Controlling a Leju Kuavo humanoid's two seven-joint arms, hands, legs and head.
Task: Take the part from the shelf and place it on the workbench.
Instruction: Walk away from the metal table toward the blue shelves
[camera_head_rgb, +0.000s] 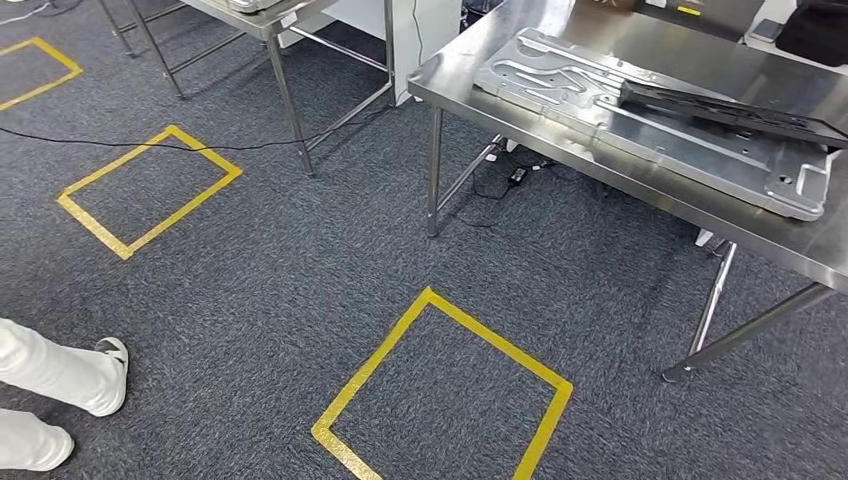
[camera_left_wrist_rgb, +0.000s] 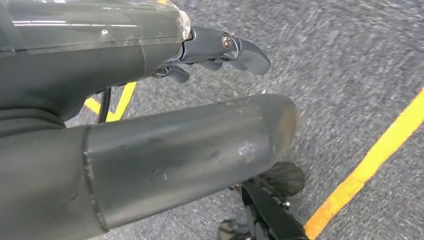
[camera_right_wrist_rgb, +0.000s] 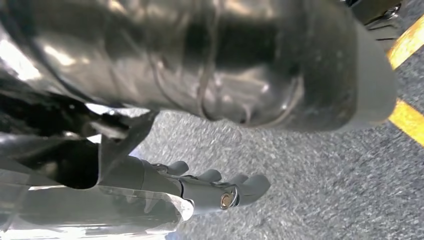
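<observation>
A long flat black part (camera_head_rgb: 730, 112) lies on a large silver stamped plate (camera_head_rgb: 640, 110), which rests on the steel workbench (camera_head_rgb: 470, 75) at the upper right of the head view. My left hand (camera_left_wrist_rgb: 170, 135) hangs over the grey carpet, its thick thumb held apart from the dark fingers (camera_left_wrist_rgb: 235, 50), with nothing in it. My right hand (camera_right_wrist_rgb: 225, 80) also hangs above the carpet, and its fingers (camera_right_wrist_rgb: 220, 190) stay clear of the thumb and hold nothing.
Yellow tape squares mark the carpet, one just ahead (camera_head_rgb: 445, 395) and one to the left (camera_head_rgb: 150, 190). A second steel table (camera_head_rgb: 270, 30) stands at the back left, with a black cable (camera_head_rgb: 100, 140) on the floor. A person's white-clad legs and shoes (camera_head_rgb: 60, 385) are at the lower left.
</observation>
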